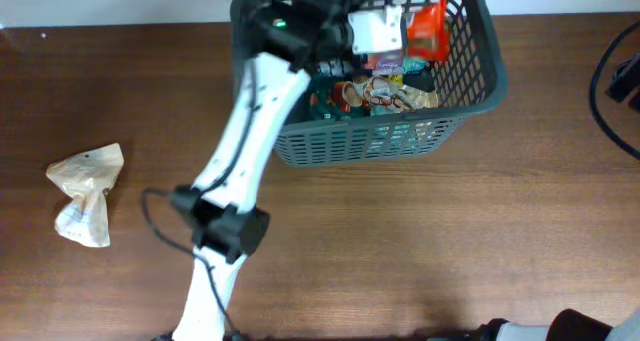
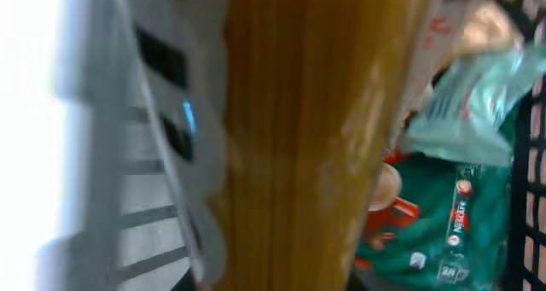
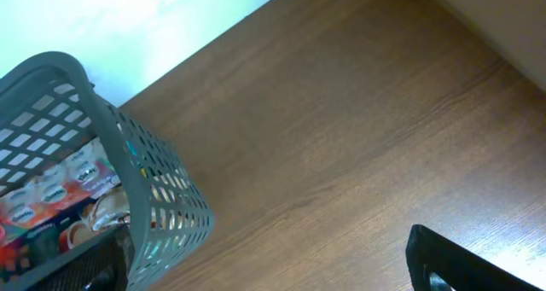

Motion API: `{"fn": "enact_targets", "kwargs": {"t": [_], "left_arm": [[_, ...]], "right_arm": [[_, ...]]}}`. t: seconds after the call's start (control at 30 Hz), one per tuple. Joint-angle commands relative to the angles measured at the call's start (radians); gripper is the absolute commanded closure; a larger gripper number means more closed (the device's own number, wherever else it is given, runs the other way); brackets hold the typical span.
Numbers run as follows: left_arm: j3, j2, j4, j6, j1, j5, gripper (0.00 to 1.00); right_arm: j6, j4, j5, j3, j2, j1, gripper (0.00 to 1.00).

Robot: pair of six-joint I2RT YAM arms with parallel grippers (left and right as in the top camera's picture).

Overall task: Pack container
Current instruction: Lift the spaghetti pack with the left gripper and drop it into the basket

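Note:
The dark grey slotted basket [image 1: 470, 76] stands at the back of the table and holds several packets, among them a green Nescafe packet [image 2: 444, 231]. My left gripper [image 1: 375, 31] is above the basket over these packets. In the left wrist view it [image 2: 281, 278] is shut on a long clear packet of yellow spaghetti [image 2: 307, 137] that fills the frame, with the basket wall [image 2: 529, 154] at the right. My right gripper [image 3: 269, 274] is open and empty, high over bare table right of the basket [image 3: 145, 180].
A crumpled beige packet [image 1: 88, 191] lies on the wooden table at the far left. Black cables [image 1: 615, 71] hang at the right edge. The right arm's base [image 1: 560, 326] shows at the bottom right corner.

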Motion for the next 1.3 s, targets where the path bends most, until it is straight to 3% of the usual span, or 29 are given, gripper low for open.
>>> {"fn": "enact_targets", "kwargs": {"t": [0.0,0.07,0.13,0.3,0.37,0.63,0.93,1.07,1.27], "left_arm": [[0.015,0.024,0.018,-0.058,0.002,-0.039,0.98],[0.015,0.038,0.01,-0.081,-0.003,-0.062,0.71],[0.015,0.04,0.006,-0.114,-0.011,-0.1,0.59],[0.015,-0.008,-0.023,-0.226,-0.038,-0.307,0.14],[0.015,-0.048,-0.052,-0.227,-0.038,-0.314,0.03],[-0.084,-0.403,-0.087,-0.275,0.068,-0.314,0.0],[-0.676,-0.907,0.027,-0.319,0.476,-0.3,0.01],[-0.898,-0.999,0.041,-0.405,0.647,-0.196,0.0],[-1.131,-0.974,0.094,-0.556,0.82,-0.197,0.01]], "right_arm": [[0.009,0.0,0.006,0.01,0.003,-0.004,0.01],[0.009,0.0,0.006,0.01,0.003,-0.004,0.01],[0.009,0.0,0.006,0.01,0.003,-0.004,0.01],[0.009,0.0,0.006,0.01,0.003,-0.004,0.01],[0.009,0.0,0.006,0.01,0.003,-0.004,0.01],[0.009,0.0,0.006,0.01,0.003,-0.004,0.01],[0.009,0.0,0.006,0.01,0.003,-0.004,0.01],[0.009,0.0,0.006,0.01,0.003,-0.004,0.01],[0.009,0.0,0.006,0.01,0.003,-0.004,0.01]]}}
